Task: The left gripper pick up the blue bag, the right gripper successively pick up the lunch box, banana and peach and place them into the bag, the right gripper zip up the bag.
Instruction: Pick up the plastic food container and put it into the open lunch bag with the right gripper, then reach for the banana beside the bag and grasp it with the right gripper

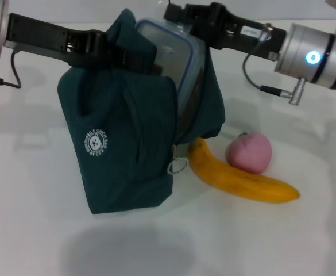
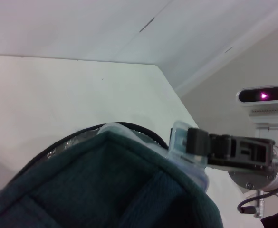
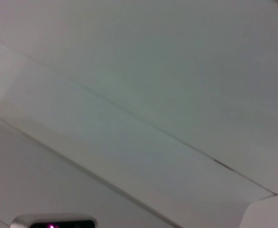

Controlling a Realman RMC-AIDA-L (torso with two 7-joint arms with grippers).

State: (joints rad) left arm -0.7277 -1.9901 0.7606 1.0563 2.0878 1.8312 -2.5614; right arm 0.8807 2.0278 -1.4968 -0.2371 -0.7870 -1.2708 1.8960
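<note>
The blue bag [image 1: 127, 144] hangs upright, its base on the white table, mouth open at the top. My left gripper [image 1: 113, 54] comes in from the left and is shut on the bag's top edge. My right gripper [image 1: 182, 14] is above the bag, shut on the upper end of the lunch box [image 1: 168, 54], which stands on end partly inside the mouth. The left wrist view shows the bag [image 2: 105, 190], the lunch box's corner [image 2: 179, 135] and the right gripper [image 2: 196, 142] clamped on it. The banana [image 1: 236, 179] and the peach [image 1: 249, 152] lie on the table right of the bag.
The bag's ring zipper pull [image 1: 177, 166] hangs beside the banana's near end. A black cable [image 1: 254, 80] loops under my right wrist. The robot's head unit with a pink light [image 2: 264, 95] shows in the left wrist view. The right wrist view shows wall, ceiling and the head unit.
</note>
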